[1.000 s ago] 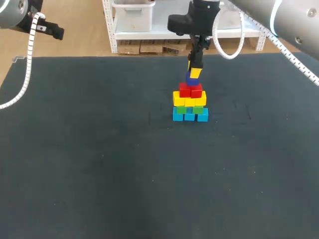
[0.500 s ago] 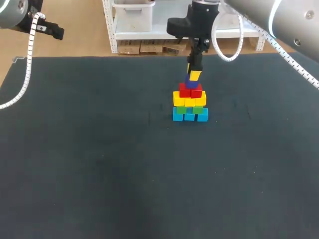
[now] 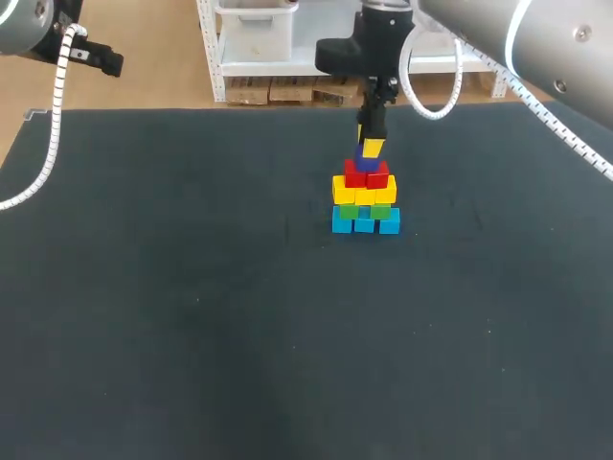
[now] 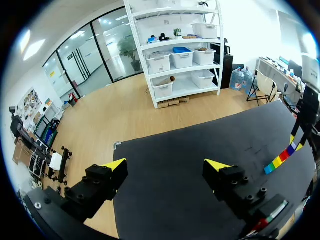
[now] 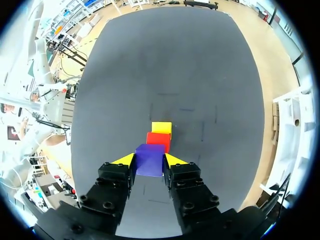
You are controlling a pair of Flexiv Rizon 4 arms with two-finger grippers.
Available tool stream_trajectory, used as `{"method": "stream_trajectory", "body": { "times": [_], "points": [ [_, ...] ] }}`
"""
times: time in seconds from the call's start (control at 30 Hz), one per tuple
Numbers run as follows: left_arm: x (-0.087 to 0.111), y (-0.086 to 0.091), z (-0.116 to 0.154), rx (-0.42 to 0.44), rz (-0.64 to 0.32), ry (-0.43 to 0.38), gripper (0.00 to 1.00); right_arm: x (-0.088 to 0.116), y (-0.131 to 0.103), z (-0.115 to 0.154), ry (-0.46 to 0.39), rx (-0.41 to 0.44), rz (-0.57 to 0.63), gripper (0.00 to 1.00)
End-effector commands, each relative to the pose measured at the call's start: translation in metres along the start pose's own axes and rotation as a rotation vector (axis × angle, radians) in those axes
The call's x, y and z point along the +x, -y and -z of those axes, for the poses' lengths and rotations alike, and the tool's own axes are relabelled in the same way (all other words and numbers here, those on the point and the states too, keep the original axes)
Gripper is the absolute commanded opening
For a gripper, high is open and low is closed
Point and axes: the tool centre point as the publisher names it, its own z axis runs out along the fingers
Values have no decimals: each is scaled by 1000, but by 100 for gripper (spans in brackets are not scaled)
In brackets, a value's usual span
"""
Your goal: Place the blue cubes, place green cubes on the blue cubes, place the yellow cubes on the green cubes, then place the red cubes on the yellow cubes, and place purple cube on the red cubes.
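The purple cube (image 3: 366, 163) is at the very top of the stack, directly over the red cubes (image 3: 366, 177), and is gripped in the right hand (image 3: 372, 149). In the right wrist view the purple cube (image 5: 149, 161) sits between the two yellow-tipped fingers (image 5: 125, 159), which press on it from opposite sides. I cannot tell whether its underside already rests on the red layer or hangs just above it.

Ahead of the right hand (image 5: 150, 160) in that view, a red cube (image 5: 158, 141) and then a yellow cube (image 5: 161, 128) step outward from under the purple one.

In the head view the stack narrows upward. The blue cubes (image 3: 364, 223) lie in a row on the dark bench (image 3: 192, 287), with the green cubes (image 3: 364, 210) on them. The yellow cubes (image 3: 364, 192) sit on the green, and the red pair is on top. The stack stands toward the far side of the bench, a little right of the middle. The right arm (image 3: 536, 43) comes down on it from the far right corner.

The left hand (image 4: 166, 165) is spread wide and holds nothing. It hangs off the far left corner of the bench, well apart from the stack (image 4: 282, 157).
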Motion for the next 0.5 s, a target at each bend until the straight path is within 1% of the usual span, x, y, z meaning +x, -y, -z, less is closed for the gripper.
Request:
{"method": "stream_trajectory", "body": {
  "times": [0.03,0.27,0.5],
  "points": [
    [0,-1,0,3,0,1,100,-3,8,4,-6,-130,-2,0],
    [0,-1,0,3,0,1,100,-3,9,3,-11,-132,-1,0],
    [0,-1,0,3,0,1,100,-3,8,1,-15,-139,4,14]
  ]
}}
